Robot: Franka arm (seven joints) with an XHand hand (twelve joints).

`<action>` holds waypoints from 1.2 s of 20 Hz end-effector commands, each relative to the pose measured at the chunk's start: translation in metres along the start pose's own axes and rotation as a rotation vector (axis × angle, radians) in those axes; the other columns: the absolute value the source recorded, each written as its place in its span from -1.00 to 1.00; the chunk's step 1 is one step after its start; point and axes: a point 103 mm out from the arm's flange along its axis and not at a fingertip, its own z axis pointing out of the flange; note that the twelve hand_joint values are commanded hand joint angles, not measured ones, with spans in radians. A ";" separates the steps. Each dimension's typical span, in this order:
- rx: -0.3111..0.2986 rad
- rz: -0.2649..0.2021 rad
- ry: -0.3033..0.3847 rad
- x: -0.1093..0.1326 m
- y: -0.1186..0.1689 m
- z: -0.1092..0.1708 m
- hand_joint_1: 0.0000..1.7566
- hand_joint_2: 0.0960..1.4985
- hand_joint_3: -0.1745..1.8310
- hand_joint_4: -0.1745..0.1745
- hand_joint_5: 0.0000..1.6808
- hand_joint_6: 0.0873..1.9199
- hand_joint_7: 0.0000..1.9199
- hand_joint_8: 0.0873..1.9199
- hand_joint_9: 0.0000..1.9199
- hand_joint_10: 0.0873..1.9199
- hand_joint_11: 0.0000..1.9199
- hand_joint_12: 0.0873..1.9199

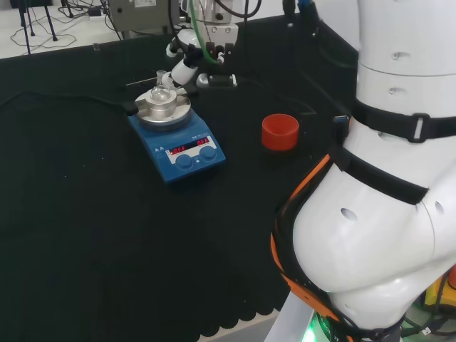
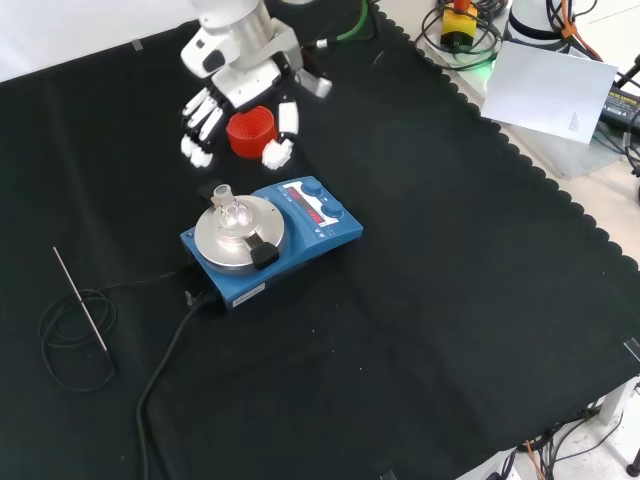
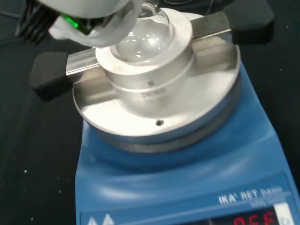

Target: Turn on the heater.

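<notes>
The heater [image 1: 182,146] is a blue hotplate with two blue knobs [image 1: 195,157] and red lit displays [image 2: 305,205] on its front panel. A round metal block [image 2: 240,232] sits on its plate and cradles a clear round flask [image 3: 140,37]. The black and white hand [image 2: 215,110] hovers above and behind the heater in the front view, its fingers [image 2: 200,125] straight and spread, holding nothing. In the head view the hand [image 1: 187,63] sits just beyond the flask. A blurred white part of the hand [image 3: 89,21] shows over the block in the wrist view.
A red ribbed ring [image 1: 280,132] stands right of the heater in the head view. The ring [image 2: 252,130] lies under the hand in the front view. A thin metal probe with coiled black cable [image 2: 80,320] lies left of the heater. The heater's power cord [image 2: 165,370] trails toward the front edge.
</notes>
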 end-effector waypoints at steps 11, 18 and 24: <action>0.002 0.079 -0.033 -0.017 -0.110 -0.005 0.06 -0.24 -0.12 -0.20 -0.69 -1.00 -0.40 -0.24 -0.21 -0.34 -0.59 0.35; 0.128 0.105 -0.060 -0.013 -0.145 0.008 0.44 -0.22 0.01 -0.36 -0.74 -1.00 0.12 0.14 0.23 -0.12 0.02 0.08; 0.226 0.128 -0.104 -0.013 -0.161 0.016 0.29 -0.17 -0.01 -0.35 -0.81 -1.00 0.24 0.36 0.41 0.05 0.52 -0.09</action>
